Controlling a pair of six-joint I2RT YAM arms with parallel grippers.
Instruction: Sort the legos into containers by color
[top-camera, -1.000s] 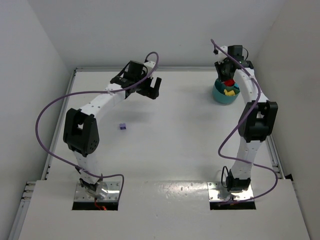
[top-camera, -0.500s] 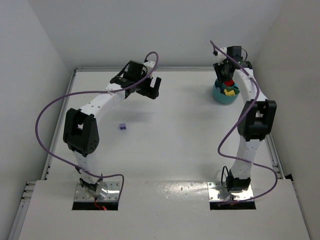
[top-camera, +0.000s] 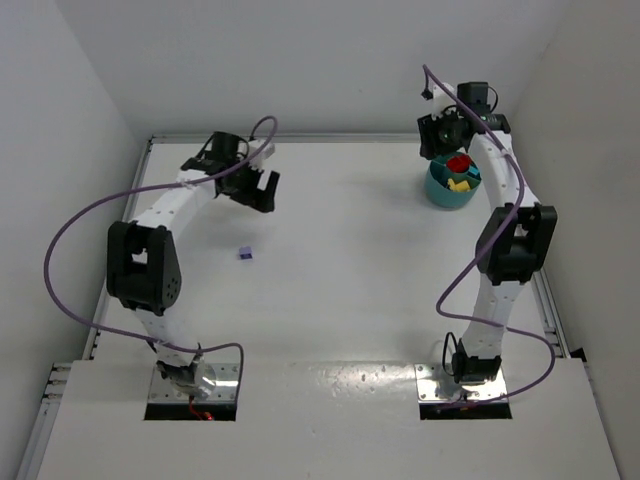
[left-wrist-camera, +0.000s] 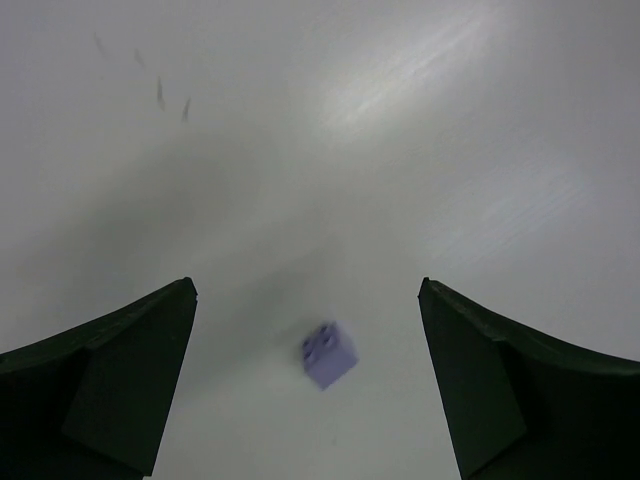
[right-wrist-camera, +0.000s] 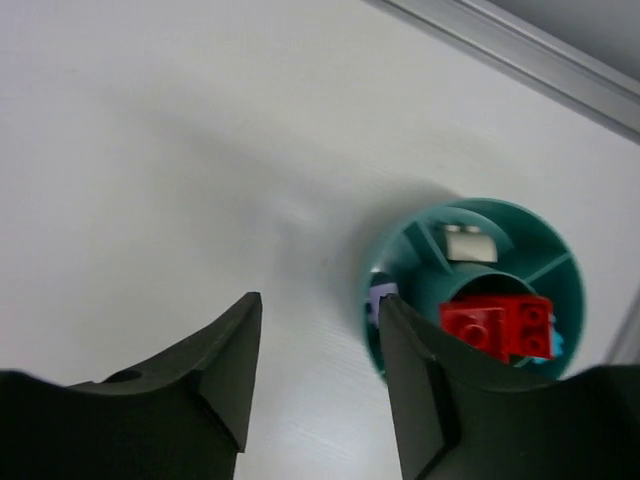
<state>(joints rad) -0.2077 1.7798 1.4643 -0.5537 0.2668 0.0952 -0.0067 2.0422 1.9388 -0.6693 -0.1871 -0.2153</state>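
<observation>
Studded purple cube (left-wrist-camera: 329, 356); round, partitioned teal dish (right-wrist-camera: 416, 252)

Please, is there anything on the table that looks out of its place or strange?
Yes. One small purple brick lies alone on the table, far from the teal dish that holds the other bricks. Nothing looks spilled or broken.

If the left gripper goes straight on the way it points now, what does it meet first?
Probably the small purple brick on the table between the left gripper's open fingers; depth is unclear, so it may touch bare table first.
</observation>
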